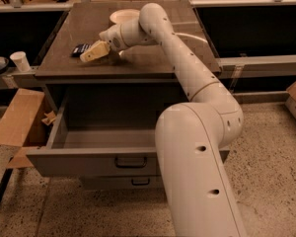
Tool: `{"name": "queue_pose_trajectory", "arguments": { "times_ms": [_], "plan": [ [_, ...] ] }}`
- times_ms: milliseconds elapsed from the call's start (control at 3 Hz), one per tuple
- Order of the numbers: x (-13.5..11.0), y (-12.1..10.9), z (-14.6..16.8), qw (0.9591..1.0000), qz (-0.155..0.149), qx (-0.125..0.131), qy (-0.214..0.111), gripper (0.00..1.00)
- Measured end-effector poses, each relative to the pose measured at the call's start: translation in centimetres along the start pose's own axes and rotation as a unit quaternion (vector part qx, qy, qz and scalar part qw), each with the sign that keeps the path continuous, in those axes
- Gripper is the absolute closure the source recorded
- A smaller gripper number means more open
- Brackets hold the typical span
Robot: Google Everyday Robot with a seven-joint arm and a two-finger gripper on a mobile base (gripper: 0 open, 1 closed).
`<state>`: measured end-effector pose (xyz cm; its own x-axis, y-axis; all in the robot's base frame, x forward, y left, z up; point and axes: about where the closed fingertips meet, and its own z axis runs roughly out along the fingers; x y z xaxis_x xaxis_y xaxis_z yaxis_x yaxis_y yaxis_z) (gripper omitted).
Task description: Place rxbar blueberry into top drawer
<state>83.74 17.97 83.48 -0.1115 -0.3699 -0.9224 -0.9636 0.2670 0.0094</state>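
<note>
Tip of my tool [94, 52] hangs low over the tabletop [153, 58], and the bar [80, 49] lies just beyond it, leftward, its long axis seemingly in line with my reach. Tool's width: mostly open, closing. Below, the top drawer [79, 163] gapes open.

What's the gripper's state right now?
Gripper: over the cabinet top, beside the rxbar blueberry; mostly open and closing.
</note>
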Motion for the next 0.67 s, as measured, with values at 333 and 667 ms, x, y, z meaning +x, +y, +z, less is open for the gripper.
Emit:
{"name": "queue_pose_trajectory", "arguments": {
  "times_ms": [333, 667],
  "plan": [
    [0.11, 0.07, 0.31, 0.9999, 0.010, 0.002, 0.005, 0.40],
    [0.32, 0.26, 0.66, 0.9998, 0.022, -0.001, 0.001, 0.63]
  ]
}}
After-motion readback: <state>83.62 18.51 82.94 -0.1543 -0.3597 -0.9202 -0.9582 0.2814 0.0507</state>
